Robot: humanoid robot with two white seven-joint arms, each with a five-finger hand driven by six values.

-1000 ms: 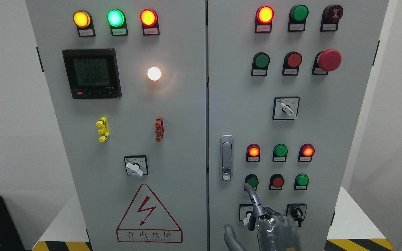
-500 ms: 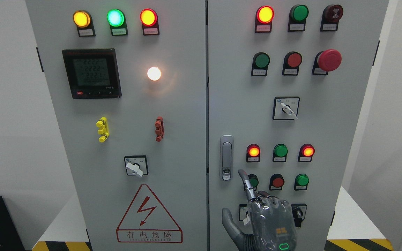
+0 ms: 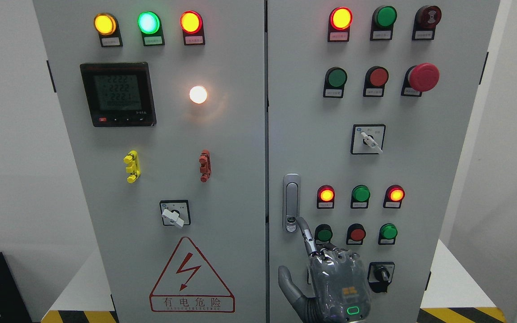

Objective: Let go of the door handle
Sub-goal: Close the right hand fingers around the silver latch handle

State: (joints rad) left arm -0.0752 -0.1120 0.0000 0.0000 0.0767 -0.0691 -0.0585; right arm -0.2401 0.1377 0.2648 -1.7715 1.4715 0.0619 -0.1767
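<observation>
On the left door of the grey metal control cabinet (image 3: pixel 222 134), a red-bordered warning triangle with a lightning bolt (image 3: pixel 190 274) carries the Chinese characters 有电危险 above a line of smaller print too fine to read. The black digital panel meter (image 3: pixel 118 94) shows 3 rows of digits, roughly 2222, 2222 and 2221. Small labels under the lamps and buttons are too small to make out.

The slim silver vertical door handle with a round key lock at its foot (image 3: pixel 291 202) sits flush at the left edge of the right door, beside the centre seam. The translucent grey robotic right hand (image 3: pixel 330 280) rises from the bottom edge with 1 finger (image 3: pixel 305 235) extended, its tip just beside the handle's lock end, thumb spread left, other fingers curled, holding nothing.
</observation>
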